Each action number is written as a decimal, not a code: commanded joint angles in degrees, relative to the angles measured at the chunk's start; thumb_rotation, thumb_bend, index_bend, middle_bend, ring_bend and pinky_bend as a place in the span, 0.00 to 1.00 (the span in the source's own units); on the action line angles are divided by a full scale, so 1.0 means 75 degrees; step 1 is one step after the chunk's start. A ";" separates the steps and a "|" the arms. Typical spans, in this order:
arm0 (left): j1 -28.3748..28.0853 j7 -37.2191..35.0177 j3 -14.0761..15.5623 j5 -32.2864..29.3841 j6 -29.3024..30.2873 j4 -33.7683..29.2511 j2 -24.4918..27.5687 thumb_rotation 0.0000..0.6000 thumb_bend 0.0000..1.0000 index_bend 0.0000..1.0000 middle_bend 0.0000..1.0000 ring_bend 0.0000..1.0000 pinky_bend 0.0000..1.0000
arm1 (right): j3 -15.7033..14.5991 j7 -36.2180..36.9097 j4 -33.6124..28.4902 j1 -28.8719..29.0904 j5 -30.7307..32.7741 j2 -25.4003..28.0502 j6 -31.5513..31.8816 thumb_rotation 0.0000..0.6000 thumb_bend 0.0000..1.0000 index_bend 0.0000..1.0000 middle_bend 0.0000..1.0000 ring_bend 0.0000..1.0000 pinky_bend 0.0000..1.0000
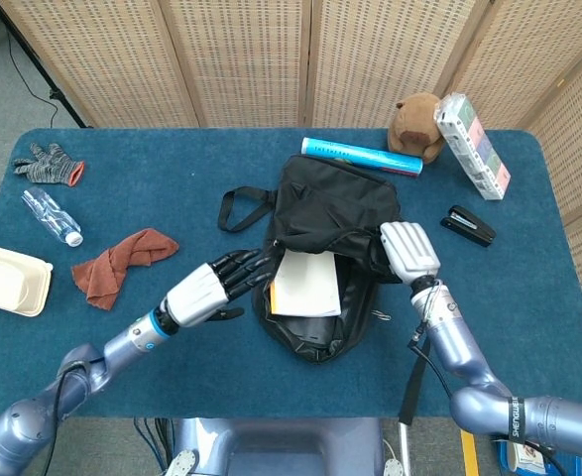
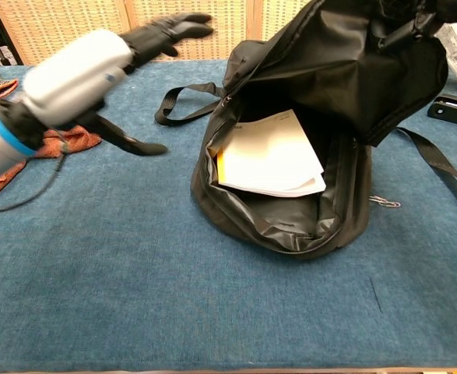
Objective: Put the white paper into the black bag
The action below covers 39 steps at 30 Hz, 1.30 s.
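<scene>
The black bag lies mid-table with its mouth toward me, and its upper flap is lifted. The white paper lies inside the opening, a yellow edge showing at its left. My left hand is outside the bag to its left, holding nothing, its dark fingers spread and pointing at the bag's rim. In the chest view the left hand hovers above the table. My right hand grips the flap's edge at the bag's right side and holds it up; its fingers are hidden.
A brown cloth, a plastic bottle, a grey glove and a white container lie at the left. Behind and right of the bag are a blue tube, a toy bear, a box and a stapler.
</scene>
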 commanded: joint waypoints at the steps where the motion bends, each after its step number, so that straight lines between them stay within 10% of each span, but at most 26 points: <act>1: 0.0328 -0.0248 -0.0117 -0.0154 0.0298 -0.0209 0.0472 1.00 0.00 0.00 0.00 0.00 0.22 | -0.0175 0.0039 -0.0060 -0.0139 -0.0208 -0.0013 0.0069 1.00 0.84 0.60 0.62 0.62 0.35; 17: 0.1318 -0.0884 -0.0944 -0.1323 -0.0234 -0.0435 0.1605 1.00 0.00 0.00 0.00 0.00 0.22 | -0.1311 -0.0155 -0.0106 -0.0624 -0.1427 -0.0804 0.0073 1.00 0.83 0.59 0.60 0.55 0.32; 21: 0.1447 -0.0942 -0.1098 -0.1501 -0.0352 -0.0535 0.1727 1.00 0.00 0.00 0.00 0.00 0.22 | -0.1483 -0.0007 -0.0151 -0.0666 -0.1780 -0.0997 -0.0080 1.00 0.15 0.22 0.22 0.18 0.09; 23: 0.1515 -0.0963 -0.1165 -0.1575 -0.0392 -0.0603 0.1785 1.00 0.00 0.00 0.00 0.00 0.22 | -0.1609 0.0084 -0.0183 -0.0601 -0.1911 -0.0980 -0.0413 1.00 0.00 0.03 0.02 0.01 0.00; 39: 0.2242 -0.0334 -0.1504 -0.2063 -0.0688 -0.2601 0.2814 1.00 0.00 0.00 0.00 0.00 0.08 | -0.1514 0.0472 -0.0662 -0.1134 -0.3556 0.0162 0.0468 1.00 0.00 0.00 0.00 0.00 0.00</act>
